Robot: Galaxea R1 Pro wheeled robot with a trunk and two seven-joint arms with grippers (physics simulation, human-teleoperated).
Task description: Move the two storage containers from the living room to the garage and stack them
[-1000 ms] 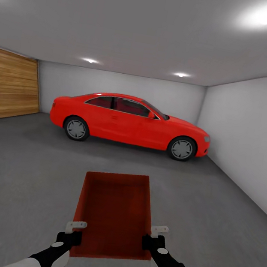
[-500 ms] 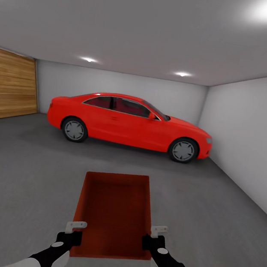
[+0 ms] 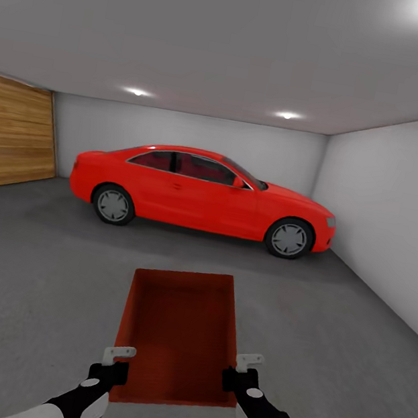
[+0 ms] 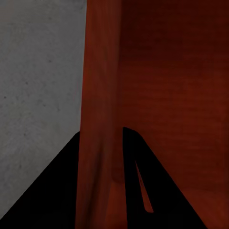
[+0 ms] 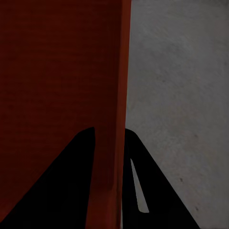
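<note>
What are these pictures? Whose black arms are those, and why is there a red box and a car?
They come from cameras on a robot in a computer simulation. The big picture is from its head, looking forward and down. The black-and-white arms are its own. Its left hand and right hand each pinch a side wall of a red bin, carried in front of it. The bin looks empty. The two dark pictures are from cameras by each hand: the black shapes are fingers gripping the bin's wall, with grey floor beside it. The room is a garage with a red car, a wooden door and white walls.
</note>
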